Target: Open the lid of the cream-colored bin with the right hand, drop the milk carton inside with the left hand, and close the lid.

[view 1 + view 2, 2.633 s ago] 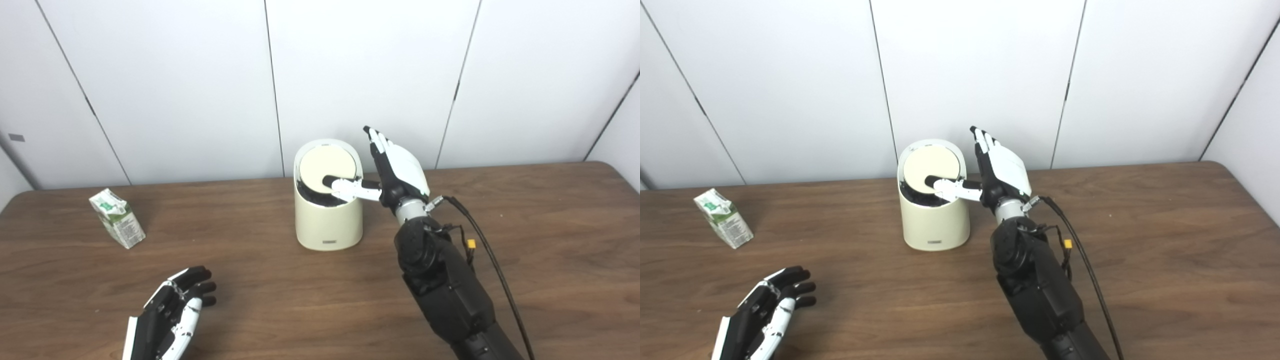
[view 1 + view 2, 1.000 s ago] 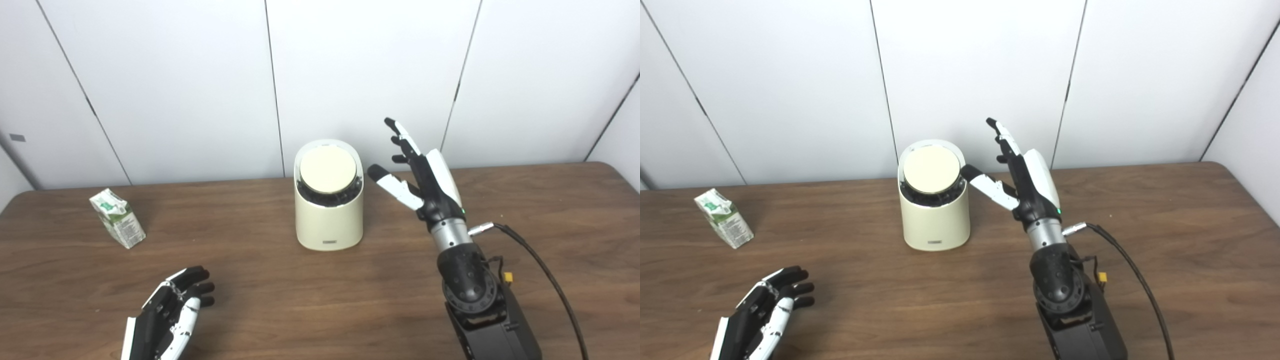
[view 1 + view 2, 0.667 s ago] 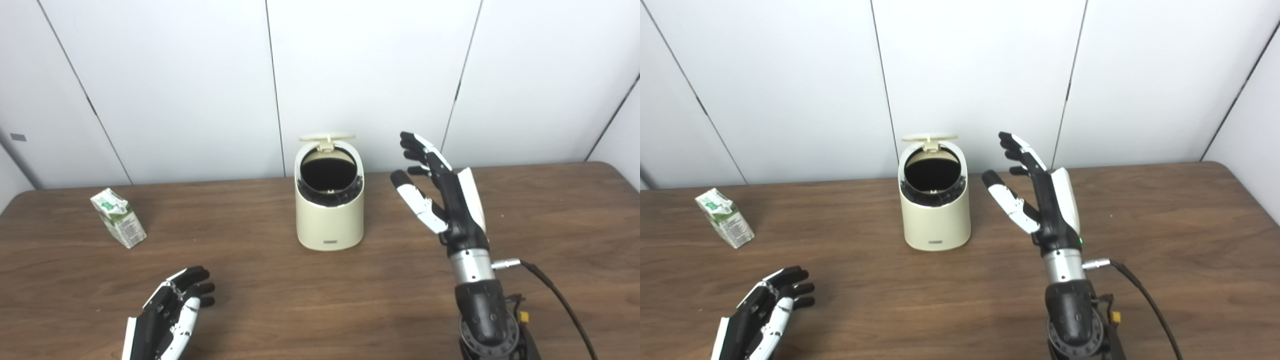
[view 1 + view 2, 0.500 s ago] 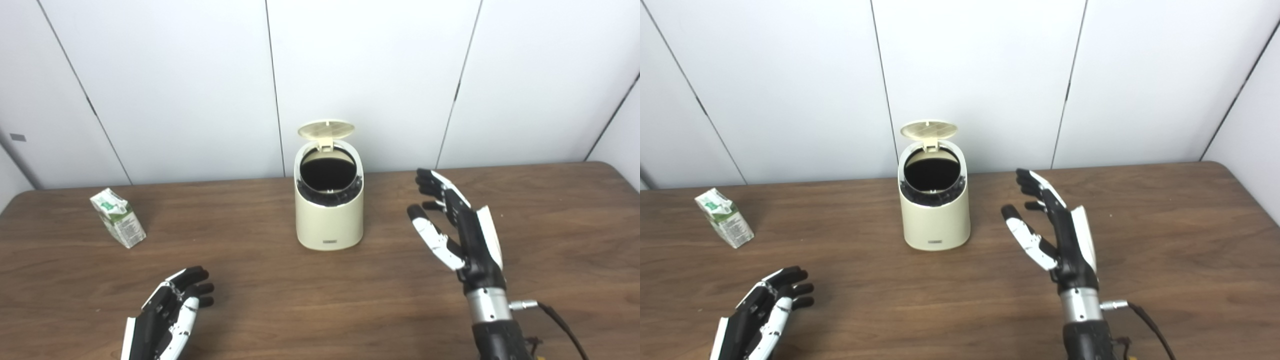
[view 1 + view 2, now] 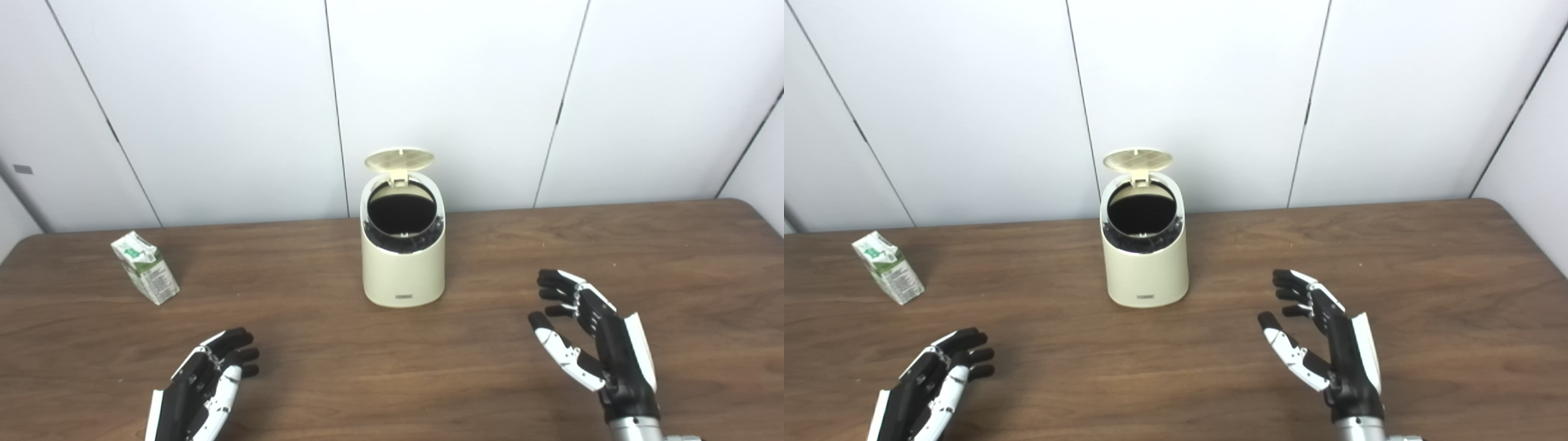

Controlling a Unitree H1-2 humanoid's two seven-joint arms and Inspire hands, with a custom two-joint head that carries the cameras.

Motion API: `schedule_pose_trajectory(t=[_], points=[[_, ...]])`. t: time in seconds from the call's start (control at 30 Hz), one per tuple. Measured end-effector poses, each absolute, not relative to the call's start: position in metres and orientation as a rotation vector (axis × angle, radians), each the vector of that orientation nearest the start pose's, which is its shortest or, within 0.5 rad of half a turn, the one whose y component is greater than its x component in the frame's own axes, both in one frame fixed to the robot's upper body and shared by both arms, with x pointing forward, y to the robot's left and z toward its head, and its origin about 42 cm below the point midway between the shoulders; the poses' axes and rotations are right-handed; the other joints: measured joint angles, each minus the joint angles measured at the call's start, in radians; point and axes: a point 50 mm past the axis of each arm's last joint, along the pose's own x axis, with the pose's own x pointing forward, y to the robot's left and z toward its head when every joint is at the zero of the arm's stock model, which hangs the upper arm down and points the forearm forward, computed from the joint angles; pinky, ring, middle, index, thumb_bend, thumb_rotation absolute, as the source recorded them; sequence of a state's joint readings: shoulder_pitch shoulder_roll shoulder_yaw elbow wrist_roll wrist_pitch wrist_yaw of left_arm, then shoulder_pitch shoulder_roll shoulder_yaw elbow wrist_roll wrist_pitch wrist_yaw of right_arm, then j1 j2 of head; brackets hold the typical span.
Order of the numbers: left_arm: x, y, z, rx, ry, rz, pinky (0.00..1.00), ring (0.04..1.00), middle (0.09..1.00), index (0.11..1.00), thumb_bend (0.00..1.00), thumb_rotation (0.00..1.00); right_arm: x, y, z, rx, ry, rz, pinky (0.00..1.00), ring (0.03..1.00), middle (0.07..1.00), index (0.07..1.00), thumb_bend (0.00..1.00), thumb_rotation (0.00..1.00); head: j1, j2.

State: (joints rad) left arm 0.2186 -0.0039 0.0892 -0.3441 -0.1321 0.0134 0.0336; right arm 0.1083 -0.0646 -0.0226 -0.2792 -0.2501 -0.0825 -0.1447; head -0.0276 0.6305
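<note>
The cream-colored bin (image 5: 403,269) stands at the back middle of the wooden table, its round lid (image 5: 399,159) tipped up and back so the dark inside shows. A small green and white milk carton (image 5: 144,267) stands tilted at the far left, apart from both hands. My left hand (image 5: 199,391) rests open near the front left edge, fingers apart, holding nothing. My right hand (image 5: 597,345) is open at the front right, well clear of the bin, fingers spread and empty.
The brown table (image 5: 674,257) ends against white wall panels just behind the bin. Its right corner shows at the far right.
My right hand pressed the lid, the lid sprang up and open, and the hand drew back toward the front right. The left hand and carton have stayed put.
</note>
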Motion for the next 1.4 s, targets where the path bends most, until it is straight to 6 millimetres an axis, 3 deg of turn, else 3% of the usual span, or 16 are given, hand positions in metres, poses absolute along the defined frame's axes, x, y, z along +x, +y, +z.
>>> schedule_pose_trajectory(t=[0.07,0.2,0.3,0.5,0.67,0.77,0.87,1.13,1.2,1.27,1.4], points=[[0.210,0.249,0.137,-0.104,-0.127,0.166,0.64,0.685,0.730,0.720,0.33,0.32,0.241,-0.246,0.150,-0.260,-0.257,-0.211,0.66,0.733,0.741,0.723,0.28,0.38,0.003,0.002],[0.210,0.251,0.137,-0.102,-0.127,0.168,0.63,0.685,0.727,0.715,0.35,0.33,0.239,-0.243,0.149,-0.190,-0.249,-0.231,0.67,0.731,0.730,0.706,0.27,0.30,0.006,0.005],[0.209,0.252,0.136,-0.100,-0.123,0.173,0.63,0.689,0.722,0.709,0.36,0.33,0.239,-0.243,0.148,-0.154,-0.249,-0.234,0.67,0.727,0.723,0.696,0.28,0.31,0.012,0.005],[0.209,0.254,0.134,-0.095,-0.118,0.179,0.63,0.689,0.724,0.713,0.37,0.35,0.239,-0.244,0.146,-0.151,-0.244,-0.232,0.68,0.731,0.728,0.697,0.27,0.30,0.035,-0.023],[0.208,0.257,0.142,-0.092,-0.130,0.187,0.63,0.685,0.703,0.692,0.40,0.27,0.240,-0.244,0.143,-0.156,-0.235,-0.232,0.65,0.713,0.715,0.688,0.26,0.25,0.081,-0.038],[0.206,0.264,0.148,-0.016,-0.151,0.236,0.54,0.584,0.589,0.524,0.48,0.10,0.242,-0.248,0.135,-0.170,-0.210,-0.224,0.64,0.707,0.710,0.688,0.25,0.24,0.115,-0.044],[0.203,0.277,0.150,0.083,-0.158,0.323,0.52,0.536,0.546,0.493,0.50,0.07,0.243,-0.253,0.136,-0.177,-0.212,-0.230,0.63,0.699,0.701,0.680,0.24,0.16,0.165,-0.054],[0.198,0.303,0.149,0.204,-0.147,0.477,0.52,0.596,0.628,0.497,0.51,0.08,0.248,-0.271,0.136,-0.159,-0.209,-0.234,0.63,0.696,0.702,0.684,0.23,0.13,0.304,-0.078],[0.197,0.311,0.148,0.228,-0.137,0.507,0.56,0.638,0.678,0.676,0.71,0.23,0.249,-0.278,0.136,-0.157,-0.205,-0.239,0.63,0.696,0.701,0.681,0.23,0.13,0.334,-0.081],[0.197,0.319,0.148,0.256,-0.134,0.519,0.61,0.679,0.720,0.756,0.77,0.29,0.250,-0.283,0.134,-0.154,-0.199,-0.244,0.61,0.686,0.694,0.674,0.23,0.12,0.385,-0.089],[0.195,0.343,0.148,0.317,-0.120,0.539,0.65,0.722,0.759,0.814,0.80,0.32,0.254,-0.291,0.130,-0.145,-0.185,-0.244,0.57,0.663,0.678,0.661,0.24,0.15,0.432,-0.094]])
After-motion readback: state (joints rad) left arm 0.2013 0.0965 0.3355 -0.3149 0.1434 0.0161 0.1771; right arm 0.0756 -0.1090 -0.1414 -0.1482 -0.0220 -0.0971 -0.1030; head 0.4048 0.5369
